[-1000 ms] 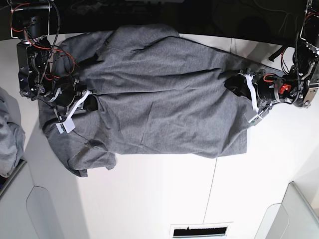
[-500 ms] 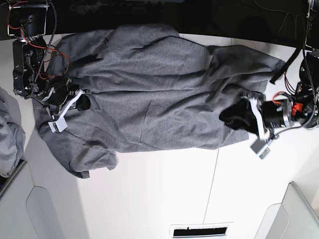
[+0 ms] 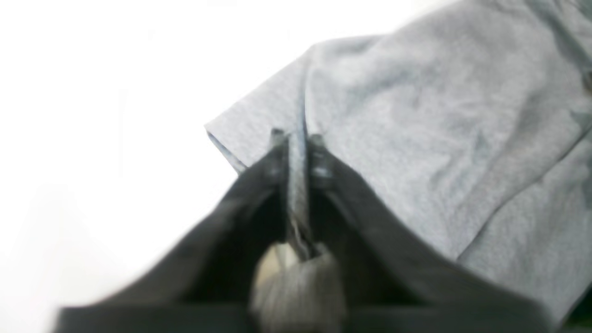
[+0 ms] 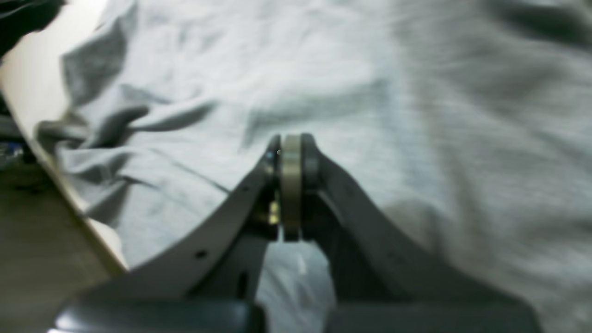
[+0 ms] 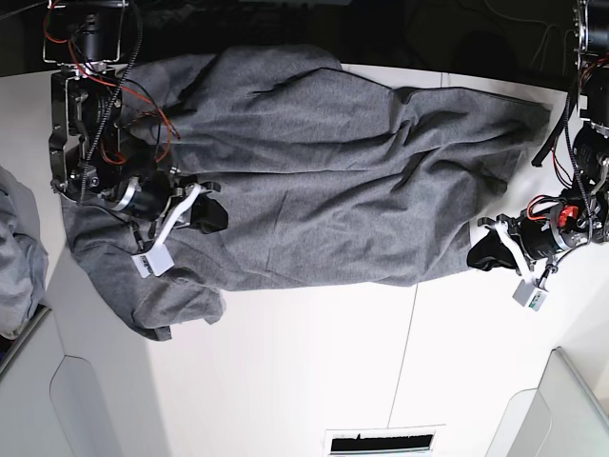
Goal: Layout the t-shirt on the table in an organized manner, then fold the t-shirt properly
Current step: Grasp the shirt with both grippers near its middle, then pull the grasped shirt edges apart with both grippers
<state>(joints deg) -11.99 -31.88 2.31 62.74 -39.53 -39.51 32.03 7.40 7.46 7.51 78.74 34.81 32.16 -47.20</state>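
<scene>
Lying spread across the upper half of the white bench (image 5: 314, 362) in the base view, the heather-grey t-shirt (image 5: 314, 181) is stretching from the far left side almost to the right edge, its cloth creased in long folds; one sleeve is bunching toward the lower left of that view (image 5: 166, 305); a thin dark seam (image 5: 407, 362) is running across the bare bench below the shirt; the left claw (image 5: 483, 252), at the right of the base view, is clenching on the shirt's lower right corner, just at the cloth's edge; in the left wrist view the left claw (image 3: 298, 138) is pinching a thin ridge of grey fabric (image 3: 416, 115) between its dark fingers (image 3: 276, 159), with bright bench surface (image 3: 92, 115) to the left of it; the right claw (image 5: 211, 214), at the left of the base view, is moving above the left part of the shirt; in the right wrist view the right claw (image 4: 290, 148) is closed above wrinkled grey cloth (image 4: 370, 92), its fingers (image 4: 311, 159) pressed to a pale strip between them, and whether any cloth is caught there cannot be told; a paler grey bundle of cloth (image 5: 17, 257) is lying at the left edge of the base view; light grey bins (image 5: 566, 409) are sitting at the lower corners.
</scene>
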